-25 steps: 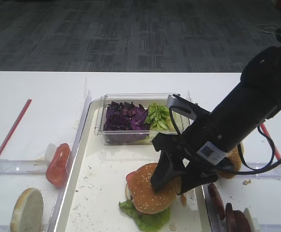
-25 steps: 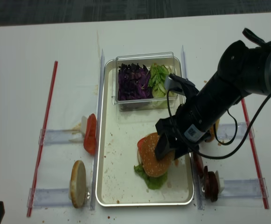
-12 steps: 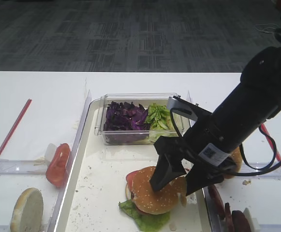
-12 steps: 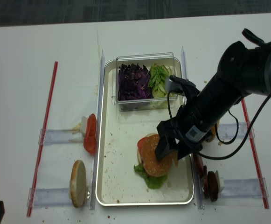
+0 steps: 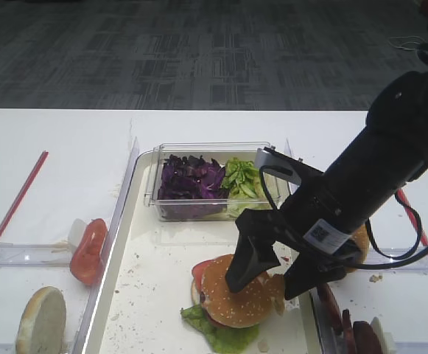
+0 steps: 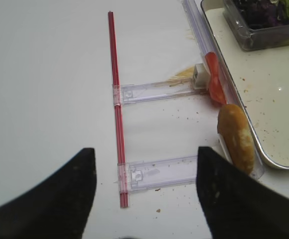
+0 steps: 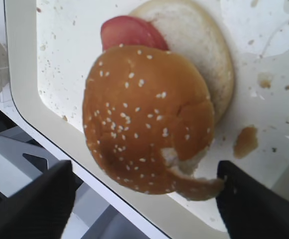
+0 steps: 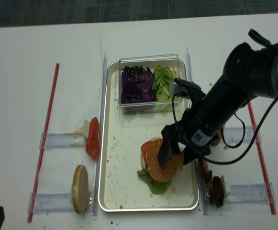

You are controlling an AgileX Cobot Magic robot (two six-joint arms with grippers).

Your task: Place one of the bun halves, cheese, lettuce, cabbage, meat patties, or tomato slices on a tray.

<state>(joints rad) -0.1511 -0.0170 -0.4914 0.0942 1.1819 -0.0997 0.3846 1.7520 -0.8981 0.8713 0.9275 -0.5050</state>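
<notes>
Sesame bun top (image 7: pixel 146 119) resting on burger stack in tray (image 5: pixel 151 295); placement apparently done. Right gripper (image 5: pixel 267 271) spread wide astride it, gripping nothing. Only withdrawal left.

Golden-brown sesame-seeded domed bun top (image 7: pixel 146 119) sits mid-frame, close to the off-white crumb-speckled tray's raised rim (image 7: pixel 25 94) and rounded corner. A torn bit sticks out at the bun's lower right edge. Under it, offset up-right, a pale flat bun half (image 7: pixel 204 50) shows. A bright red tomato slice (image 7: pixel 127 32) pokes out between them at the top left. Brown crumb smear (image 7: pixel 246 142) on the tray floor just right of the bun. Right hand (image 7: pixel 144 196): two dark fingers (image 7: pixel 40 204) at the bottom corners, spread wide either side of the bun, the right one touching its torn bit.
</notes>
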